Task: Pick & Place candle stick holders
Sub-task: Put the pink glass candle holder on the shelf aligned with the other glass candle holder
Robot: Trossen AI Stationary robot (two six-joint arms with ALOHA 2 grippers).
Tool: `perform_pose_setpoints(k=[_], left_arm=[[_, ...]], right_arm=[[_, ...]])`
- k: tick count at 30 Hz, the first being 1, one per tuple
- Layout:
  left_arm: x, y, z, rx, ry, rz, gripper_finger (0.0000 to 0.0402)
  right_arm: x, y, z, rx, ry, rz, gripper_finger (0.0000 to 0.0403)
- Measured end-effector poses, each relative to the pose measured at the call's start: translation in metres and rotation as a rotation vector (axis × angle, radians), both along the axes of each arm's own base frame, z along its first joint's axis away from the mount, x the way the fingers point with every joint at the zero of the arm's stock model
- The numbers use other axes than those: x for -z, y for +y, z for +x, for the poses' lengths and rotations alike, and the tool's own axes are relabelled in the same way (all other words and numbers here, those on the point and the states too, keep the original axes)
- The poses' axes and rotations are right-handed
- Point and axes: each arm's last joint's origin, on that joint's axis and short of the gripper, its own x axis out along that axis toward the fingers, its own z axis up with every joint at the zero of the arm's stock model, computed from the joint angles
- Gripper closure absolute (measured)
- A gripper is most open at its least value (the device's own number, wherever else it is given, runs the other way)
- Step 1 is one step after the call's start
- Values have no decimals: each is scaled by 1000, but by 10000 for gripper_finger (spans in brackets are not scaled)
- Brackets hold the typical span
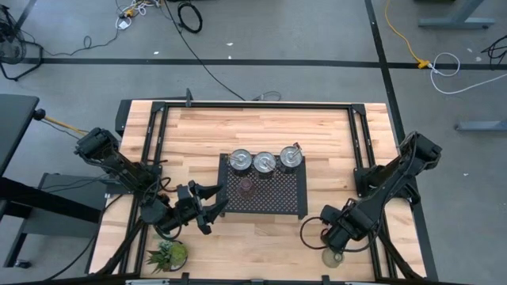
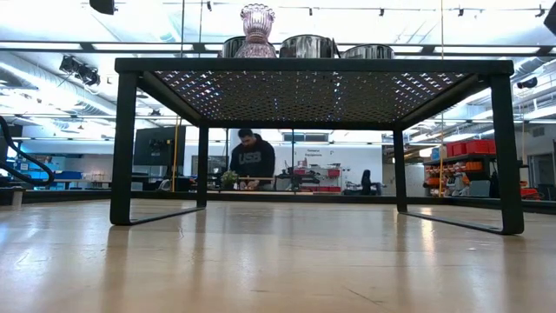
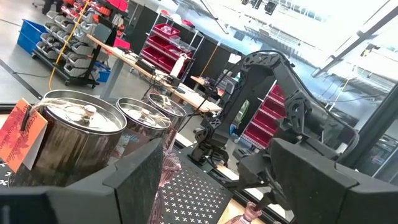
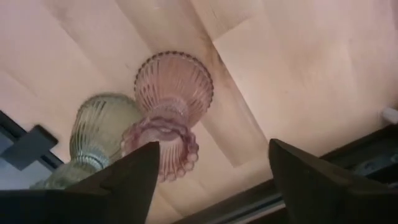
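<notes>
While my right gripper (image 4: 211, 180) hangs open and empty, the pink glass holder (image 4: 166, 112) stands just ahead, the greenish one (image 4: 99, 134) touching it.

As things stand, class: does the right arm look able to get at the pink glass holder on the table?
Probably yes: the open right claw hovers just off the pink holder, nothing between; the green holder crowds one side.
</notes>
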Motion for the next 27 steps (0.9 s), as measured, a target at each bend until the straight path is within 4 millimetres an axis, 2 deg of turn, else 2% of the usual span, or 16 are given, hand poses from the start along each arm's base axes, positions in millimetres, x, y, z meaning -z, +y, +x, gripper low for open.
perform_pose_setpoints(k=[4, 6, 9, 10, 16, 23, 27], left_arm=[[0, 0, 0, 0, 0, 0, 103], [0, 0, 0, 0, 0, 0, 103], [0, 0, 0, 0, 0, 0, 103], [0, 0, 0, 0, 0, 0, 103], [0, 0, 0, 0, 0, 0, 103], [0, 1, 1, -5, 1, 1, 104], [0, 2, 2, -12, 1, 2, 103]], right_arm=[[9, -2, -4, 18, 41, 13, 172], [13, -3, -6, 19, 62, 17, 235], [15, -2, -5, -27, 59, 42, 355], [14, -1, -5, -48, 52, 65, 374], [0, -8, -2, -41, 40, 141, 389], [-59, -36, -15, -3, -38, 117, 394], [-102, -49, -19, 40, -171, 177, 394]])
